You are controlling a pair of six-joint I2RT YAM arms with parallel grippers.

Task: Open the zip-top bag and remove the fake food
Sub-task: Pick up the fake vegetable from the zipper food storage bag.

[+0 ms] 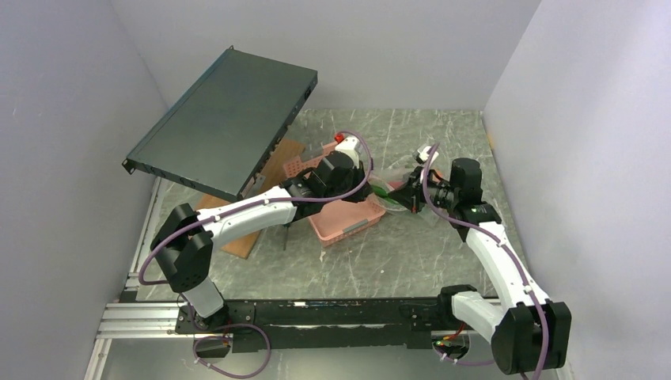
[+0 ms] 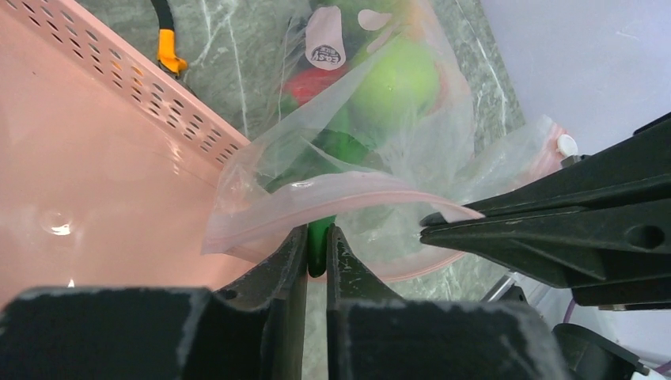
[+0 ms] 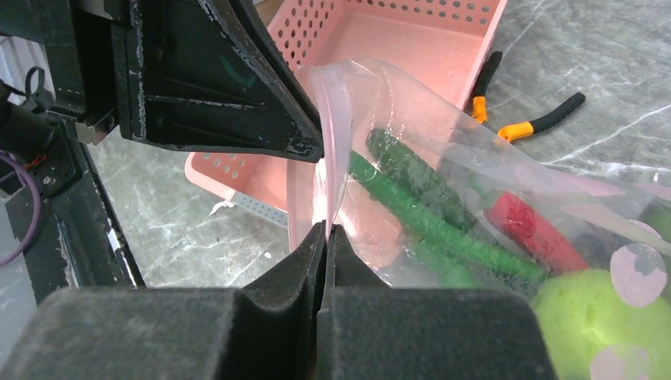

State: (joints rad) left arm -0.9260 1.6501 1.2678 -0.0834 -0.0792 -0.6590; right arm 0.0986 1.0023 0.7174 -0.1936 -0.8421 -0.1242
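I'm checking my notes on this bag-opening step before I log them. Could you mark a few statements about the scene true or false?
1. The right claw is shut on the edge of the zip-top bag. True.
2. The lime-green apple sits in the pink basket. False: it is inside the bag, along with the long green pods.
3. A black tool with orange ends lies on the table, outside the basket. True.
4. The left claw is far from the bag. False: its tips are at the bag's pink zip strip, across from the right claw.
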